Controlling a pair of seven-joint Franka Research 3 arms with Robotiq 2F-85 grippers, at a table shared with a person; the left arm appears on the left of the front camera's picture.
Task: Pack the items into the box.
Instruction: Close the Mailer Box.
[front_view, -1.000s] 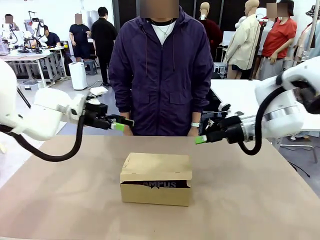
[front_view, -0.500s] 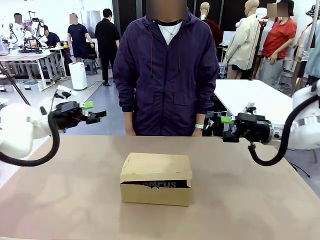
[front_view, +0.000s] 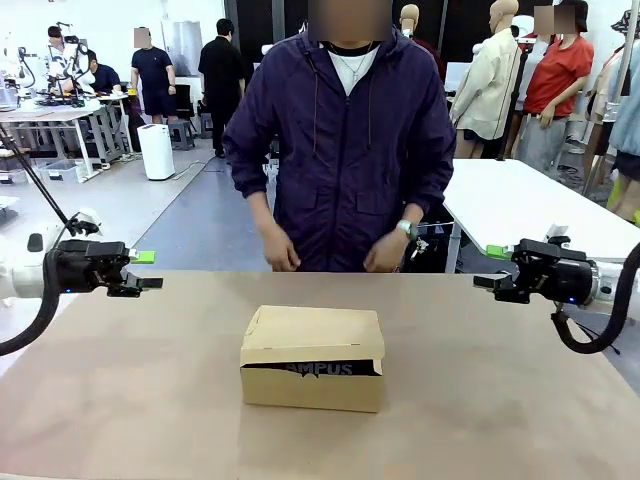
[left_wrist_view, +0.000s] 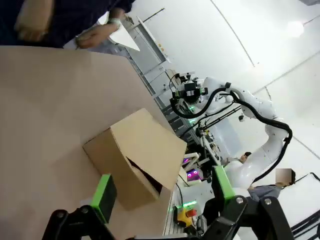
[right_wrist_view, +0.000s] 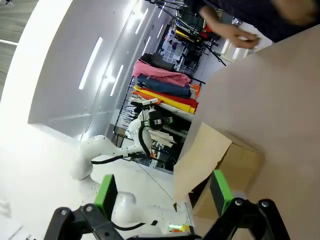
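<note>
Nearest the camera, at about 6 o'clock on the brown surface (front_view: 120, 400), sits the box (front_view: 313, 357). Its flap lid is down but not flush: a dark gap along the near face shows the pouch (front_view: 322, 369) inside, its white "CAMPUS" lettering partly readable. The stapler and the utility knife cannot be made out; they may lie inside, hidden.

Farther out, the left hand (front_view: 143, 271) hangs at 9 o'clock and the right hand (front_view: 490, 268) at 3 o'clock, both well apart from the box and above the surface edges. Each is released, fingers spread, grasping nothing; the left wrist view frames the box between its green pads (left_wrist_view: 103, 194).

Farthest, at 12 o'clock, the person (front_view: 350, 150) stands with both hands near the waist, off the surface.

Packing looks essentially finished. What seems left is seating the lid, which would call for a light downward press on the flap's near edge.
</note>
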